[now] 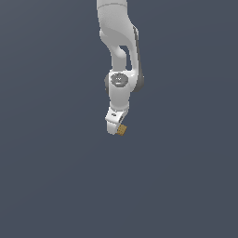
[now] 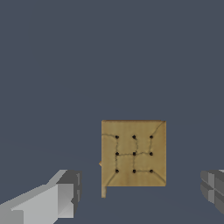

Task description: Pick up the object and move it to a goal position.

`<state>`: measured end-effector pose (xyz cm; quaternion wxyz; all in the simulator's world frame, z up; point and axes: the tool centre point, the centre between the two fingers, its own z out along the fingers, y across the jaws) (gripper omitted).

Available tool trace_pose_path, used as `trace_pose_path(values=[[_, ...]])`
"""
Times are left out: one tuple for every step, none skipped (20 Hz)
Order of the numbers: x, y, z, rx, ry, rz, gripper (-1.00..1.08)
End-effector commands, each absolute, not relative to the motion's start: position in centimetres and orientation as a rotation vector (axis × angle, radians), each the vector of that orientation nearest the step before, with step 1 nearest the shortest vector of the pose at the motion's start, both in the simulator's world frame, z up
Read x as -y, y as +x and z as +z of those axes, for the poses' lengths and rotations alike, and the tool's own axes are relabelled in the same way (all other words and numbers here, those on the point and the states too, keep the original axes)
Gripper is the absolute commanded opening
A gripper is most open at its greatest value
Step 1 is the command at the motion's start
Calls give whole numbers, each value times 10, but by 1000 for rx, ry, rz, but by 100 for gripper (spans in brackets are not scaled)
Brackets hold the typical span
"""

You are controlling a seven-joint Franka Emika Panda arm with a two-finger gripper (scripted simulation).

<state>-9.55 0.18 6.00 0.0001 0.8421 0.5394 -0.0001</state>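
One tan block (image 2: 133,153) sits between the spread jaws, touching neither.

Only one thing near the jaws: tan block (image 2: 133,153) w/ dark dots, sitting between the two fingers (image 2: 59,197). In wrist view there's a gap on each side of it, wider toward the darker finger than the pale one. Neither finger touches it. Past the fingertips just flat grey surface (image 1: 56,186), same all round the arm (image 1: 122,56) in exterior view, w/ free passage every way.
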Motion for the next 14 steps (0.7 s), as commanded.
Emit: trace_pose_path(values=[[-2,-96,56,-1695,2645,-1,100],[-2,-96,54,-1696,2645,-1,100],[-2,-96,51,-1696,2645,-1,100],[-2,-96,47,-1697,2644,-1,100],[-2,-96,43,-1698,2643,-1,100],[-2,-97,38,-1698,2643,-1,100],[-2,-97,33,-1699,2642,-1,100],[-2,-97,28,-1700,2642,-1,100],[-2,-97,24,-1700,2642,-1,100],[-2,-97,20,-1700,2642,-1,100],[-2,-97,17,-1701,2641,-1,100],[-2,-97,15,-1701,2641,-1,100],[-2,-97,13,-1701,2641,-1,100],[-2,-97,12,-1702,2641,-1,100]])
